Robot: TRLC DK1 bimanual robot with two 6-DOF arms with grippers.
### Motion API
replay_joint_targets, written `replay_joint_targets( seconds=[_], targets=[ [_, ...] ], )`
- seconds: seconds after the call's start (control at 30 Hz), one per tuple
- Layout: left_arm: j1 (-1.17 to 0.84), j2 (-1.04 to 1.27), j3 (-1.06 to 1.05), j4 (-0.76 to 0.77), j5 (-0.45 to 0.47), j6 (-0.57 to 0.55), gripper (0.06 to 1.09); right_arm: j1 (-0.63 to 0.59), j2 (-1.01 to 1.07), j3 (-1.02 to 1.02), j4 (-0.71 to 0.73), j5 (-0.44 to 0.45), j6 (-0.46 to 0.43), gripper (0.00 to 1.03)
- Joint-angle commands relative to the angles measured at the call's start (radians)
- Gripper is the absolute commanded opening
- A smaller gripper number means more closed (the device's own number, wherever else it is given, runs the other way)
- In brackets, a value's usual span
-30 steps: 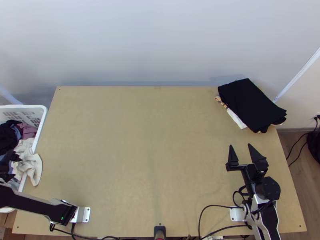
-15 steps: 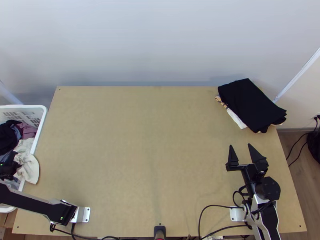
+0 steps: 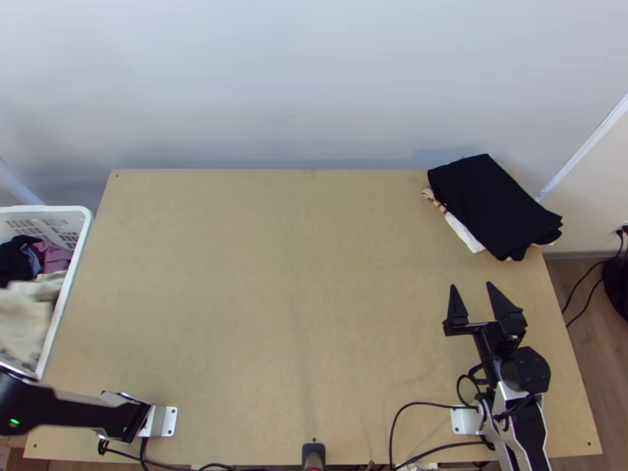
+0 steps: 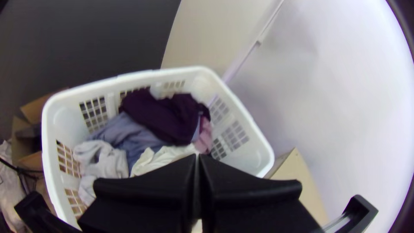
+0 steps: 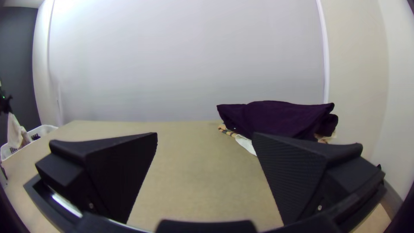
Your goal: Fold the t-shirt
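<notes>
A bunched cream cloth [image 3: 22,318] is over the white basket at the table's left side. My left gripper [image 4: 198,156] is shut on the cream cloth [image 4: 160,159], whose pale folds show beyond the fingertips. In the right wrist view, the cloth [image 5: 15,131] hangs beneath that gripper [image 5: 5,103] at the far left. Which part of the cloth is held I cannot tell. Over the right side of the table, my right gripper [image 3: 471,286] stands open; in its own view the gripper [image 5: 205,134] has nothing between its wide-apart fingers.
The white basket [image 3: 72,267] holds dark, blue, mauve and grey clothes, the dark cloth [image 4: 168,116] among them. A stack of folded cloths with a black one [image 3: 494,206] on top lies at the table's [image 3: 298,298] back right corner. A wall stands behind.
The left arm has swung further out to the left. The cream cloth has drawn back from the table's left edge and moved left with it. The right arm has kept still.
</notes>
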Motion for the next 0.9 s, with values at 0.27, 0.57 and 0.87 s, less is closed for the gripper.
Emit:
replay_joint_targets(
  seconds=[0.27,0.57,0.87],
  targets=[
    [-0.007,-0.292,0.192,0.014,0.029,-0.144,0.1,0.006,-0.005,-0.005,-0.024,0.001,0.006,0.99],
    [-0.075,-0.416,0.304,0.022,0.048,-0.234,0.09,0.006,-0.005,-0.005,-0.024,0.001,0.006,0.99],
    [-0.294,-0.464,0.447,0.017,0.006,-0.294,0.09,0.006,-0.005,-0.005,-0.024,0.001,0.006,0.99]
  ],
)
